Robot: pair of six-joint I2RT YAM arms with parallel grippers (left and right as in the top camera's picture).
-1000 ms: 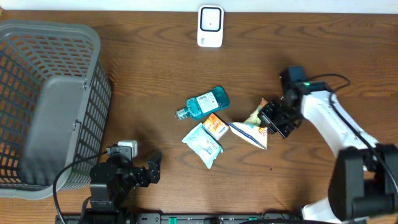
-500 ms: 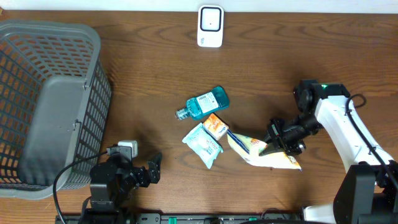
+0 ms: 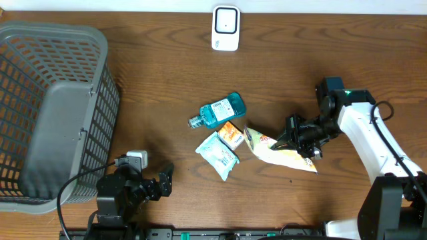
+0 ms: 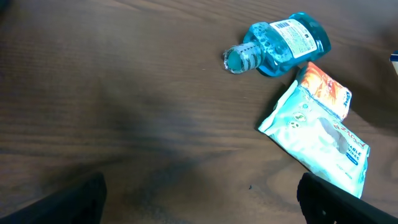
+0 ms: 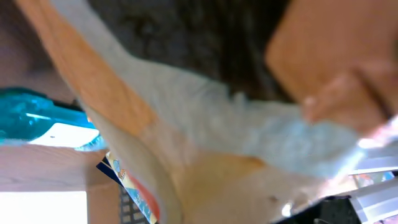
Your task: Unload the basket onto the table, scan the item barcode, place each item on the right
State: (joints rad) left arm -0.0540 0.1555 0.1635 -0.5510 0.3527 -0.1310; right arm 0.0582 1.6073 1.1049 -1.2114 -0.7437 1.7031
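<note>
My right gripper (image 3: 294, 138) is shut on a yellow and white snack bag (image 3: 277, 153), which hangs tilted just right of the pile in the overhead view. That bag (image 5: 205, 143) fills the right wrist view as a blur, and no barcode shows on it. A blue mouthwash bottle (image 3: 218, 111), an orange packet (image 3: 231, 134) and a light-blue pouch (image 3: 218, 155) lie mid-table. The left wrist view shows the bottle (image 4: 280, 45), the orange packet (image 4: 324, 90) and the pouch (image 4: 320, 140). Near the front edge my left gripper (image 3: 162, 181) stands open and holds nothing.
A white scanner-like device (image 3: 225, 28) stands at the back edge, centre. A large grey mesh basket (image 3: 53, 113) takes up the left side. The white right arm (image 3: 363, 130) reaches in from the right.
My right gripper has pulled the snack bag away from the pile, first down and to the right, then slightly back up-left. The bag has turned in the grip. The left arm is unmoved.
</note>
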